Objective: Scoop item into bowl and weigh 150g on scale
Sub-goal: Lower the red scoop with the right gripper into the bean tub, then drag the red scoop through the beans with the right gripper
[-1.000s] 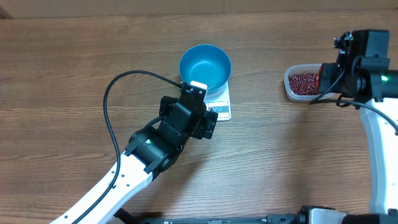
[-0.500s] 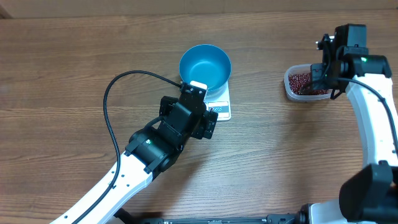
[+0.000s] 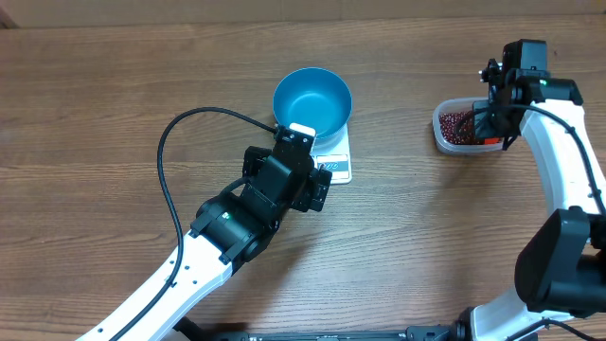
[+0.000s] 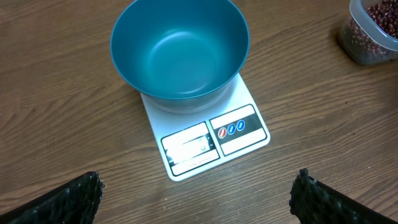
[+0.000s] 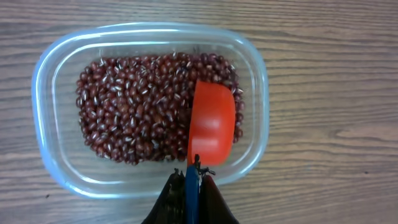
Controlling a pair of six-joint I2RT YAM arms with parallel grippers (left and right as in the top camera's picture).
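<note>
Nearest the robot, the left gripper (image 4: 198,200) hangs over the middle of the table with its jaws spread wide and nothing between them, facing the small flat white rectangular digital scale (image 4: 239,130), whose display is too washed out to read. On the far part of that scale sits the round bright blue bowl (image 4: 180,53), upright, empty and overhanging the platform on both sides. Well apart from it, toward the table's right edge, the right gripper (image 5: 191,186) is pressed together on the thin blue handle of an orange-red plastic measuring scoop (image 5: 211,127), whose cup rests in the right half of a clear rectangular plastic tub with rounded corners (image 5: 46,137). The heap of small dark red-brown beans (image 5: 134,109) fills that tub nearly wall to wall; none has reached the bowl. No beans show on the scoop's visible face, so filling it looks like the step in hand. The beans are probably hard, dry, light singly and quick to roll, so they cannot be pinched; they are best taken from below, the cup pushed under the heap and carried level, since any tilt would likely spill them. The thin-walled tub may slide under a hard push. The brown wood-grain table (image 3: 114,85) is flat and bare apart from a black cable (image 3: 166,175) looping over its left half, and stray beans would likely skitter across it. Of the room only a pale strip beyond the far edge shows.
</note>
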